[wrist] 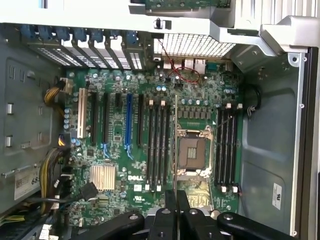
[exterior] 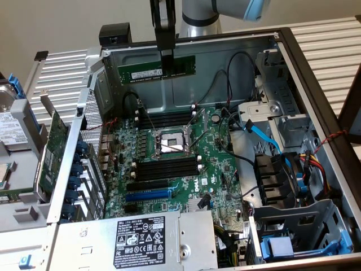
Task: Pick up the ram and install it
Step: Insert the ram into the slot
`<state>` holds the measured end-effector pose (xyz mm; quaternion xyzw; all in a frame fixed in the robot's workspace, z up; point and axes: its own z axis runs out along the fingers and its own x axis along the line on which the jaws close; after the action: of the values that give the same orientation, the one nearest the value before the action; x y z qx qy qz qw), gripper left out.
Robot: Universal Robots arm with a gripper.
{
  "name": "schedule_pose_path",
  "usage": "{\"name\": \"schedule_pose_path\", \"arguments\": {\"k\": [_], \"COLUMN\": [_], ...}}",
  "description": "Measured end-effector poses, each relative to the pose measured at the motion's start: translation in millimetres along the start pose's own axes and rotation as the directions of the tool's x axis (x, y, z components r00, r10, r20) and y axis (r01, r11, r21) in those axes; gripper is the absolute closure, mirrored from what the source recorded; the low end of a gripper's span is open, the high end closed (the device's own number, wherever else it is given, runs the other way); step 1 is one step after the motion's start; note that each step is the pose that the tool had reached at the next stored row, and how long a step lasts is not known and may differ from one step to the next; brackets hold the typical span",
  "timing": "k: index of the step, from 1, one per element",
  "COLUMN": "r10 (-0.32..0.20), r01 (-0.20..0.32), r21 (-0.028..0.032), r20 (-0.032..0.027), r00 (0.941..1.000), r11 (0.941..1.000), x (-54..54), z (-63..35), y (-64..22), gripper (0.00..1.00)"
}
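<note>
Gripper (exterior: 167, 62) is clamping almost shut on the ram's top edge, mid-length | ram (exterior: 183, 65) is hanging level over the case, twelve o'clock from the socket (exterior: 171, 142) | handling: light, stiff, fragile; gripping edges, not chips.

Cut off by the top edge of the exterior view: the arm (exterior: 197, 17) and the upper part of the end effector (exterior: 167, 73). Hidden behind its fingers: a strip of the ram (exterior: 183, 65) near the middle. Too small to read: the print on the ram's pale label. Cut off at the exterior view's left edge: a hard drive (exterior: 10, 130). Partly lost behind grey metal: the expansion card (exterior: 54, 144). In the wrist view, edge-on and reduced to a thin line: the ram, covering a sliver of the CPU socket (wrist: 192, 152). Cut by that picture's edge: the end effector's body. Unreadable: the sticker (wrist: 276, 195) on the case wall.
</note>
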<state>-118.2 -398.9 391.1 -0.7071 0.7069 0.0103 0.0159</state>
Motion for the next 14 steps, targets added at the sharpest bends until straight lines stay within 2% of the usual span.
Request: {"name": "schedule_pose_path", "arguments": {"k": [1,2,3,7,9,12,14], "r10": [0.003,0.007,0.011,0.013,0.014,0.015,0.016], "r01": [-0.003,-0.007,-0.011,-0.013,-0.014,-0.015,-0.016], "r21": [-0.0052,-0.0129,-0.0134,-0.0134,-0.0135,-0.0130,-0.0130], "r20": [-0.0002,-0.0002,0.0000,-0.0033,-0.0075,-0.0191,-0.0202], "r00": [1.0000,1.0000,0.9999,0.9999,0.9999,0.9997,0.9997], "r11": [1.0000,0.9999,0.9999,0.9998,0.9998,0.9998,0.9998], "x": [-0.9,-3.0,-5.6,-6.1,-6.1,-6.2,-6.1], "z": [2.1,4.8,10.0,15.4,17.2,19.9,22.4], "y": [-0.9,-1.9,-2.2,-2.1,-2.1,-2.0,-2.0], "gripper": [0.87,0.87,0.87,0.87,0.87,0.87,0.87]}}
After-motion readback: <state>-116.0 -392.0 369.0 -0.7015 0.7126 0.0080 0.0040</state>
